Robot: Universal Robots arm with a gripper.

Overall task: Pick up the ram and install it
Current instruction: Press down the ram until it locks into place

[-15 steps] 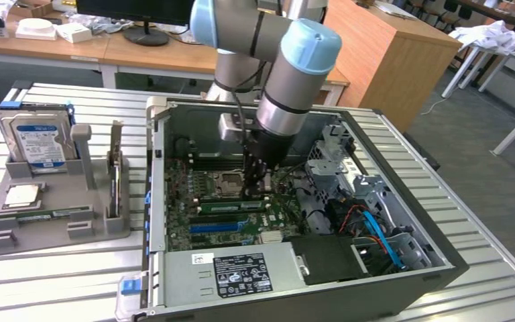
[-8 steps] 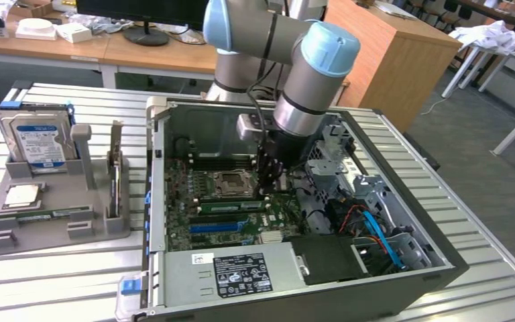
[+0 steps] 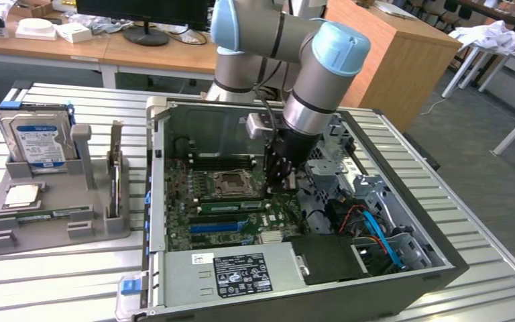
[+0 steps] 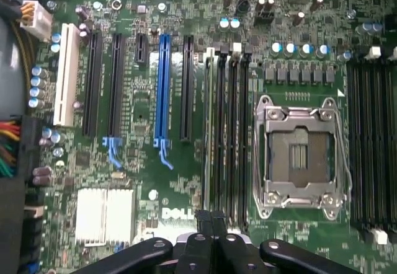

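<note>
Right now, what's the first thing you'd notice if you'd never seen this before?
The big grey-and-blue robot arm, reaching down into the open computer case on the slatted table. Its shut gripper hangs over the green motherboard, by the black memory slots beside the empty silver processor socket.

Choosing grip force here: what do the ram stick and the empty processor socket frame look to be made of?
The ram, seated in a slot, looks like green circuit board, matte, likely fibreglass laminate. The processor socket frame looks like bare metal, judging by its silver sheen. The gripper hangs over the slots.
</note>
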